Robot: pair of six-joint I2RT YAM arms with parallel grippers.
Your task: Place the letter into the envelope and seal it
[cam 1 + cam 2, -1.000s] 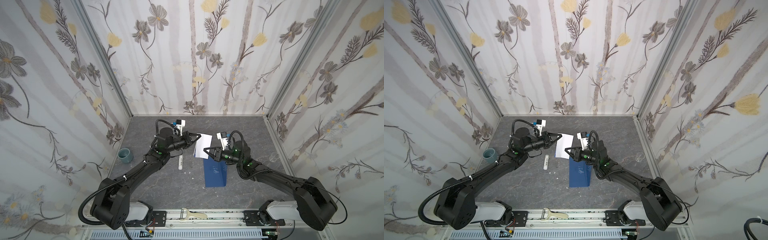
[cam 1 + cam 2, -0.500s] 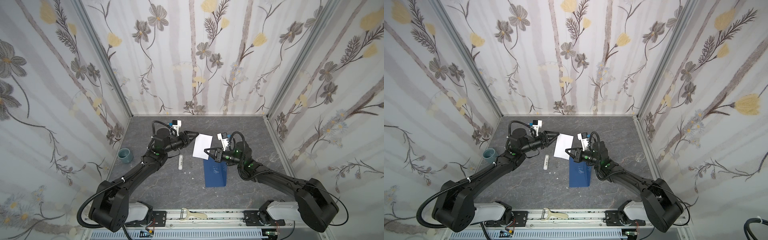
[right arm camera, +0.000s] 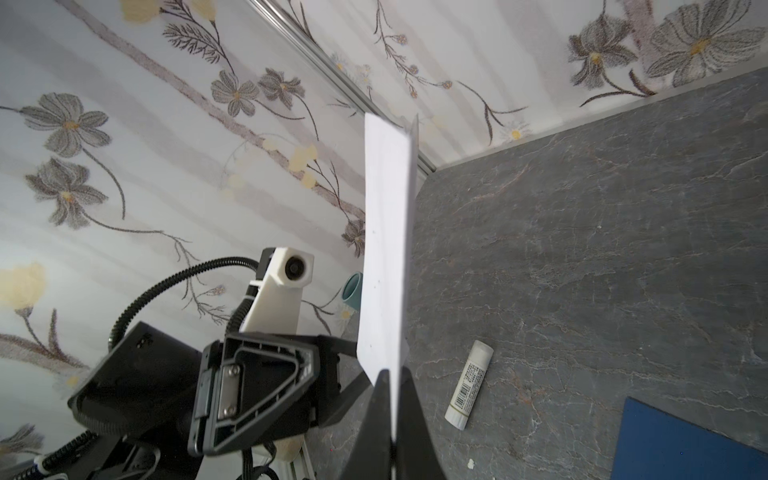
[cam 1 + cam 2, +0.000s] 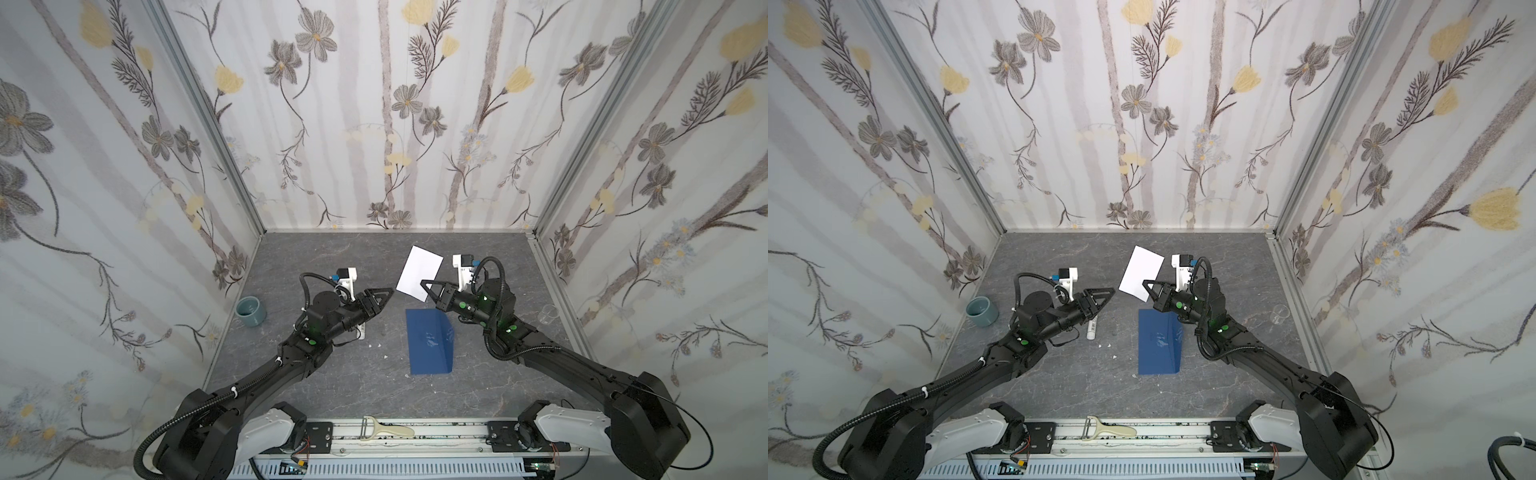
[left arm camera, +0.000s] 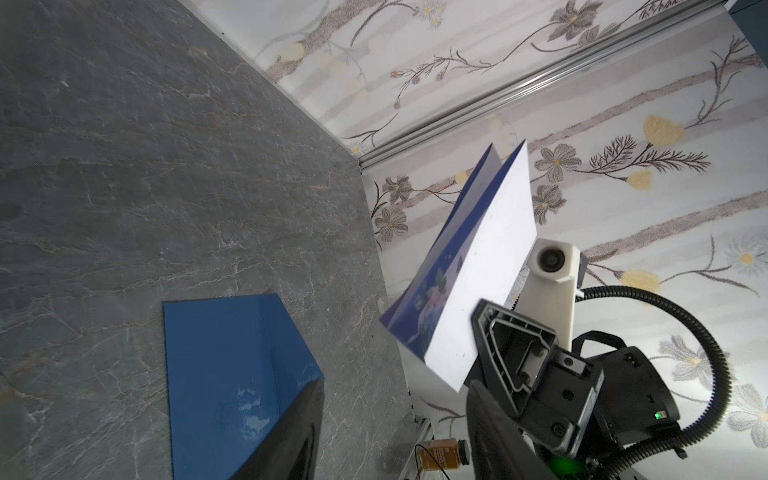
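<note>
- The letter [image 4: 419, 272], folded white side out, hangs raised above the tabletop [image 4: 365, 395], toward the middle of its far edge.
- The right gripper [image 4: 424, 284] pinches one lower corner of it, jaws pressed together on the paper.
- The envelope [image 4: 430, 343] lies flat near the tabletop's centre, unheld.
- The left gripper [image 4: 384, 300] hovers nearby, jaws spread, empty.
- Risk: the corner hold may let the folded halves gape and snag the envelope's mouth, and the loose envelope could slide.
</note>
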